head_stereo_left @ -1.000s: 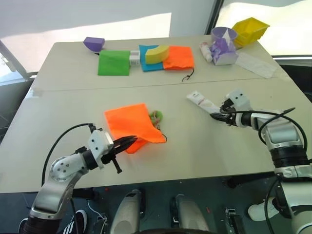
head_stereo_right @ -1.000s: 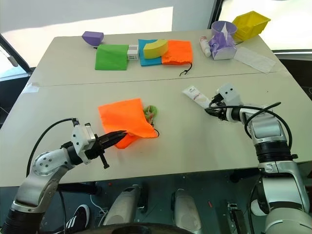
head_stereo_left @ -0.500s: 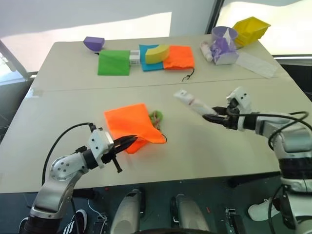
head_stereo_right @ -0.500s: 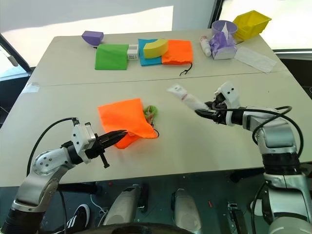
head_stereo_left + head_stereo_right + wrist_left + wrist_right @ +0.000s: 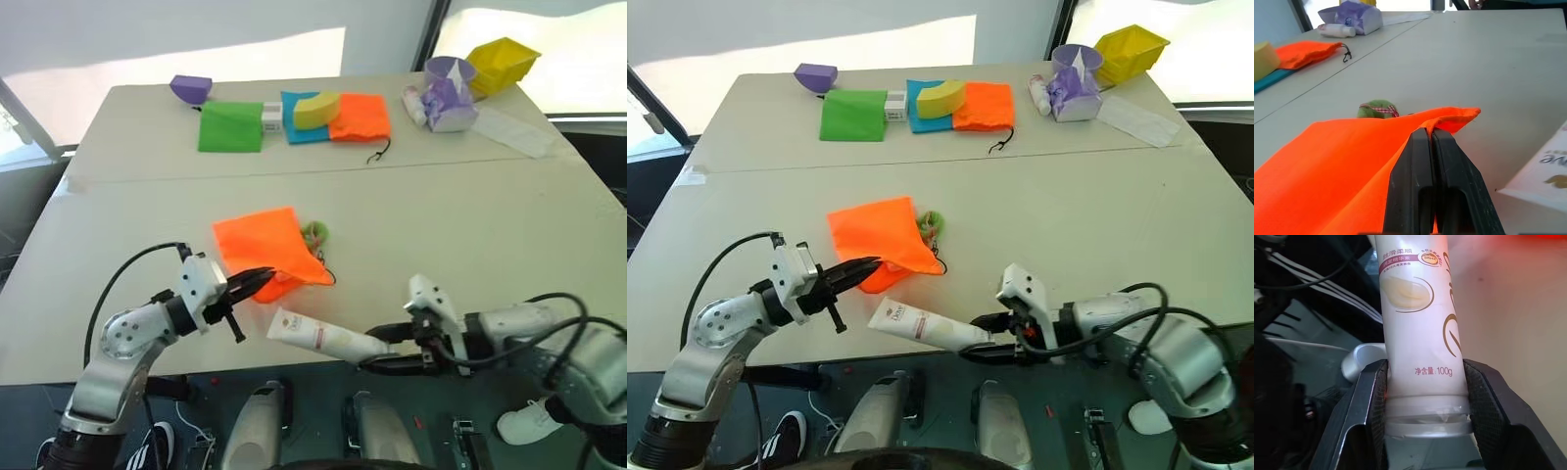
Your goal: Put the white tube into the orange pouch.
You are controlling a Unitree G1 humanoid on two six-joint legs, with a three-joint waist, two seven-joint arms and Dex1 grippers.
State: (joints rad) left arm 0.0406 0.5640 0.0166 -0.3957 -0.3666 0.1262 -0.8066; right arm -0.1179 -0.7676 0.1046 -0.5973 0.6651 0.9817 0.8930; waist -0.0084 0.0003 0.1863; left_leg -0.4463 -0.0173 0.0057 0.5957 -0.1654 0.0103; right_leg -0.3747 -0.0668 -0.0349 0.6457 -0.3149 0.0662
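- Up close, the right wrist view shows what the head views cannot: the right gripper has its two black fingers clamped on the cap end of the white tube, whose flat body carries pink-red print and a curved gold mark.
- From the head, the white tube lies nearly level over the near edge of the table, its flat end pointing toward the orange pouch and stopping just short of it.
- The left wrist view shows up close the left gripper pinched tight on a fold of orange fabric, lifting that edge into a ridge.
- In the head views the left gripper grips the pouch's near corner; the pouch is bright orange and crumpled, the rest resting on the table.
- Just behind the pouch sits its fuzzy green ring on a thin black cord.
- Well beyond the pouch, along the table's far side, lie a green pouch, a flat darker-orange pouch and a yellow bin.
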